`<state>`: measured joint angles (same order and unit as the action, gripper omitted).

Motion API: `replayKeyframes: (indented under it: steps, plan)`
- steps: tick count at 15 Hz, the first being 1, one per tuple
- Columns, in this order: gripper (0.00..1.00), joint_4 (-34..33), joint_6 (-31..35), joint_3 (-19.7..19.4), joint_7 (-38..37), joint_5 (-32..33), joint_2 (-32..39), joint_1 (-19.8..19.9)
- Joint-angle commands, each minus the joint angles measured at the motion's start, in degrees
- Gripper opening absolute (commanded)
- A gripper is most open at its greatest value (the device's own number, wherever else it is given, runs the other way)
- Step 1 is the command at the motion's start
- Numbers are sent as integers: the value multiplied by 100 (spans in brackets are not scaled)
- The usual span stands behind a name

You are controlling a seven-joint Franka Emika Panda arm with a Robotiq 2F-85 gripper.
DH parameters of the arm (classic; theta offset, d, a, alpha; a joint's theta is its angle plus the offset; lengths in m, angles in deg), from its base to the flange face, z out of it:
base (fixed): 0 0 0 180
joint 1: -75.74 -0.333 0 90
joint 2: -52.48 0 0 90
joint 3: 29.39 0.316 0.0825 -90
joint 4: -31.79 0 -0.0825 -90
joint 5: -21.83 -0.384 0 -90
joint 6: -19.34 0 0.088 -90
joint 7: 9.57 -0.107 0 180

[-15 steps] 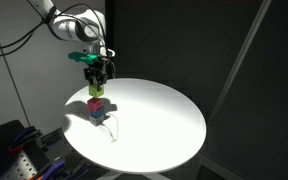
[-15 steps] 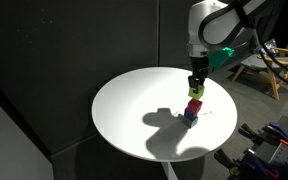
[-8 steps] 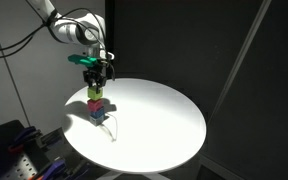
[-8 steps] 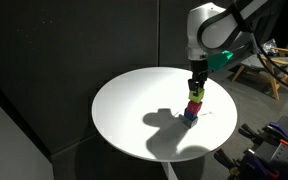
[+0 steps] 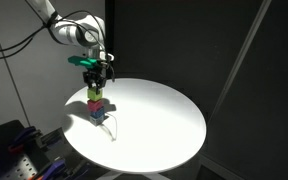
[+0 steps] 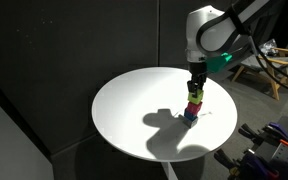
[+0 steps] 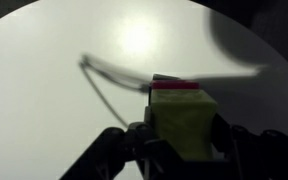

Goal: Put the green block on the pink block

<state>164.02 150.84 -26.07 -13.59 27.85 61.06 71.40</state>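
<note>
Green blk (image 5: 96,91) atop pink blk (image 5: 97,101)

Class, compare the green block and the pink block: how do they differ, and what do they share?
Colour: the green block is lime, the pink block magenta. Position: the green block tops the stack, while the pink block sits beneath it, resting on a dark blue cube. Both are cubes of about equal size.

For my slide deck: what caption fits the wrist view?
Wrist view: green block framed by the pincer, pink block edge showing past it, white table below.
</note>
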Motion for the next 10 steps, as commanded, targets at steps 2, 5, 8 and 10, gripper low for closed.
replayKeyframes:
  steps: [2, 5, 8, 10]
  plan:
    - [28, -17, 85, -13, 48, 114, 36, -14]
    - [77, -9, 82, -15, 54, 111, 36, -13]
    - [85, -16, 69, -15, 61, 100, 52, -10]
    - [99, -13, 67, -16, 65, 98, 52, -8]
